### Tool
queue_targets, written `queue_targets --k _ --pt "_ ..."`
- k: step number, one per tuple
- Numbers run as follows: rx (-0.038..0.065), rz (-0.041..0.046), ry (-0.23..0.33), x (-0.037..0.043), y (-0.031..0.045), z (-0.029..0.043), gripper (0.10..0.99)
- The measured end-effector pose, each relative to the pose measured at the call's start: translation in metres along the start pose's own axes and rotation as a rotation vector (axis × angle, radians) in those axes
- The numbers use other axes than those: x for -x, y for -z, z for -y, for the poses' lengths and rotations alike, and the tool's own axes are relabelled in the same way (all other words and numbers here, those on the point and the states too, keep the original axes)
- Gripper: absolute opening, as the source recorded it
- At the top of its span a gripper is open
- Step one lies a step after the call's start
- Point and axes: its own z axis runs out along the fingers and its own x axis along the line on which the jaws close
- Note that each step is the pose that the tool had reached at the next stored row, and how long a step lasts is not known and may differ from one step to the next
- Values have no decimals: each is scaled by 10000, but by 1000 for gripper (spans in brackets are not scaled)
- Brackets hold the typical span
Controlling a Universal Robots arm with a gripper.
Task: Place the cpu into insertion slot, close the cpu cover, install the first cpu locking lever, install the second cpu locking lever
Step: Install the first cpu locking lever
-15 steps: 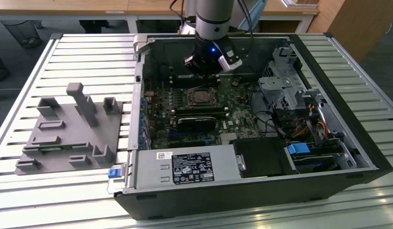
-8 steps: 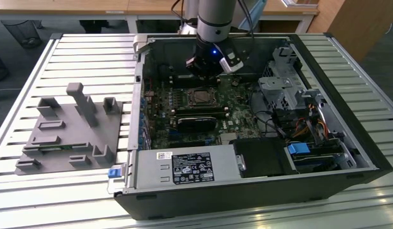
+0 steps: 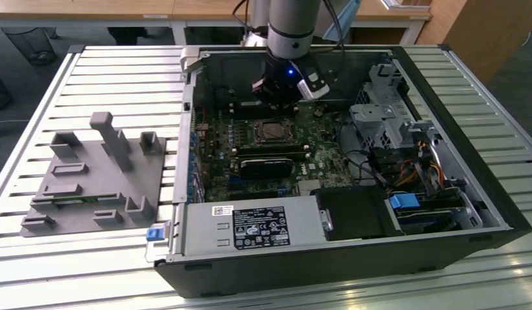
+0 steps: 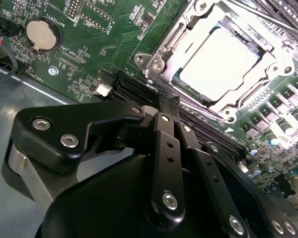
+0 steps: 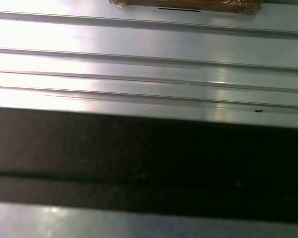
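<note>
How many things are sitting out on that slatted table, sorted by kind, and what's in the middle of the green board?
Open computer cases: 1
Grey holder trays: 1
Robot arms reaching into the case: 1
Total: 3
At the board's middle in the second wrist view: 1 cpu, lying in 1 insertion slot.

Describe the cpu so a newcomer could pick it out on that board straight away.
Start at the open black computer case on the slatted metal table and find the green motherboard inside. Near its middle, beside the long black memory slots, a silver metal cover frame surrounds the cpu. It is the one flat, pale silvery square, plain-faced among busy parts.
</note>
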Motion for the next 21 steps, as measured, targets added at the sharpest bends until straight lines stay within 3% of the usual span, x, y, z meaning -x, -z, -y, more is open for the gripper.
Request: queue_targets --k 11,18,19,21 --pt "-10 0 0 5 -5 0 106" --pt "-93 -9 0 5 -20 3 106" --pt "-262 -15 -1 37 68 -5 106" --pt "-262 -15 -1 37 94 -8 106"
